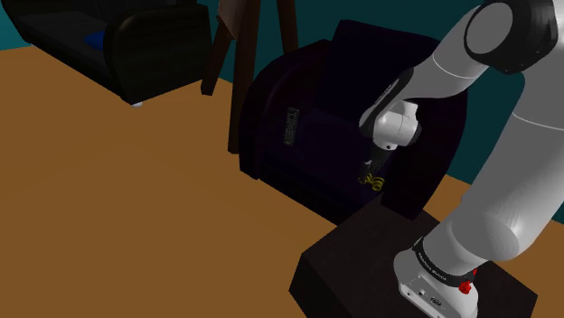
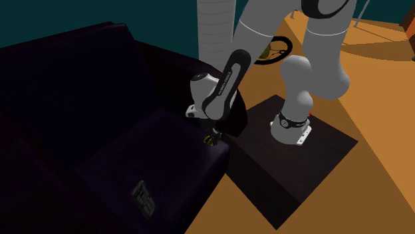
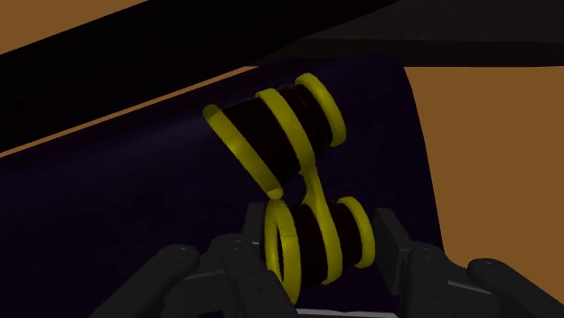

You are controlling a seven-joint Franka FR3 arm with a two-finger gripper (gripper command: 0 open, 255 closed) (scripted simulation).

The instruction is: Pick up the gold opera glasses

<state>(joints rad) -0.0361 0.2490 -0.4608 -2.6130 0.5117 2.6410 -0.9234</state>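
Nearest in the shoulder view, at the lower right, the dark stand (image 1: pixel 357 262) carries the white arm (image 1: pixel 506 190), which reaches left toward a dark purple armchair (image 1: pixel 307 158). At the near edge of the armchair's seat, on the side by the stand, the black gripper (image 3: pixel 321 244) points down and is clenched on the opera glasses (image 3: pixel 289 172). In the wrist view its two fingers (image 3: pixel 390 237) clasp one black barrel with yellow rings, and the other barrel juts out beyond them. Whether the glasses touch the cushion cannot be told. Farther back on the seat lies a grey remote (image 1: pixel 290 126). Beyond the armchair stand dark wooden legs (image 1: pixel 239 77). Far left across the brown floor (image 1: pixel 108 199) sits a black sofa (image 1: pixel 136 45).
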